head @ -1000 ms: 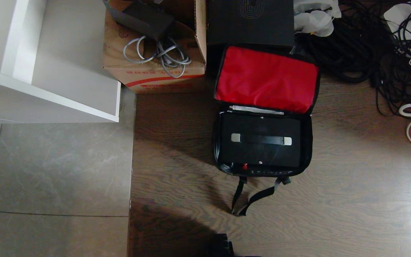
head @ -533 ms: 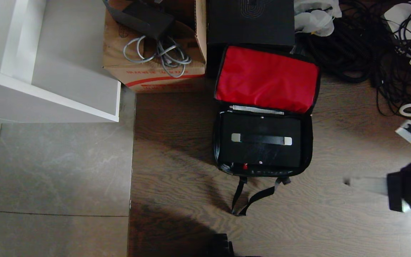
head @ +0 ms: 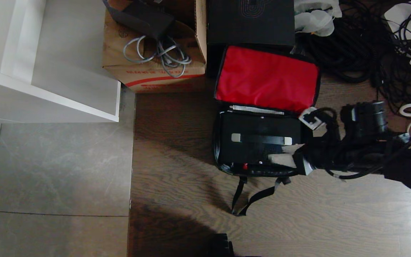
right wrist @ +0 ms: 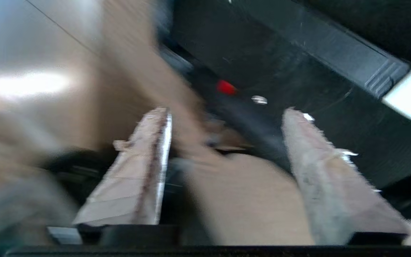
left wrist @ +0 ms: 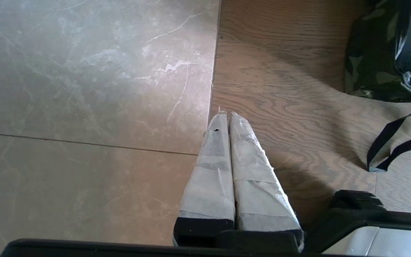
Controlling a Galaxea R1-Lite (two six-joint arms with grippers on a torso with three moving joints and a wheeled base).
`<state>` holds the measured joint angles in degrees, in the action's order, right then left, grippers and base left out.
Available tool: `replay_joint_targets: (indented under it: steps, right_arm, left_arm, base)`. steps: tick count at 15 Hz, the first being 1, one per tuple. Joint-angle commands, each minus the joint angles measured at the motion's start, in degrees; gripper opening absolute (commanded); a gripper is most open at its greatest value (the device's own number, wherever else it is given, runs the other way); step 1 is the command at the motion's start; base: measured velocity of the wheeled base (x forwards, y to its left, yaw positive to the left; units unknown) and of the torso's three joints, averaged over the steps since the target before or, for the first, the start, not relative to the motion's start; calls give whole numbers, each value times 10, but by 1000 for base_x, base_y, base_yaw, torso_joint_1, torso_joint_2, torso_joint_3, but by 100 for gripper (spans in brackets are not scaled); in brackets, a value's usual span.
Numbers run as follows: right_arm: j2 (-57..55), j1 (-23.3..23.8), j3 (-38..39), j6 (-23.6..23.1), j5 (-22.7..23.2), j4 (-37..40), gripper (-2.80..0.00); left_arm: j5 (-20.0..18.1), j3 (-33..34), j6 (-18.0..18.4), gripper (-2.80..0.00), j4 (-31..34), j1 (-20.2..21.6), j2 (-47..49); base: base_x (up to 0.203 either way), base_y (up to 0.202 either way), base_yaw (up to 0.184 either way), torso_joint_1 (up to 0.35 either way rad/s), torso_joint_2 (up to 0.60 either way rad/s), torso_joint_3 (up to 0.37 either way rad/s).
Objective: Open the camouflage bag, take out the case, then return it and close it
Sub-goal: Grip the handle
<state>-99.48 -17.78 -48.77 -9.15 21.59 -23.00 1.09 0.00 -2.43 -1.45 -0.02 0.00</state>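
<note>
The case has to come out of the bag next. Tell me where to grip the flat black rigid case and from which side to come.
Grip the flat black rigid case by its black top handle, at the middle between the silver end mounts, coming straight down from above. It lies flat inside the open camouflage bag, whose walls block its sides; only the handle offers a narrow bar. The right gripper hovers at the bag's front edge, fingers apart.

Black right arm point(head: 362, 157) trailing black cables, hand point(right wrist: 227, 117) with pale taped fingers point(right wrist: 137, 171)
</note>
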Motion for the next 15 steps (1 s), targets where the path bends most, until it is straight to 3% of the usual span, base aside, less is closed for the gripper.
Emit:
replay_joint_targets:
  steps: [1,5,8,11,15]
  right_arm:
    - [-72,-27,-1,-118,-85,-60,0]
    - [-120,-38,20,-310,-303,-227,0]
    - [-139,-54,32,-428,-414,-378,0]
    - [-146,-105,42,-436,-480,-415,0]
    - [-139,-150,78,-454,-481,-463,0]
  left_arm:
    - [0,4,0,-280,0,0,0]
    - [0,5,0,-280,0,-1,0]
    - [0,5,0,-280,0,-1,0]
    - [0,5,0,-280,0,-1,0]
    - [0,4,0,-280,0,0,0]
  base:
    - [0,0,0,0,0,0]
    - [0,0,0,0,0,0]
    - [0,0,0,0,0,0]
    - [0,0,0,0,0,0]
    - [0,0,0,0,0,0]
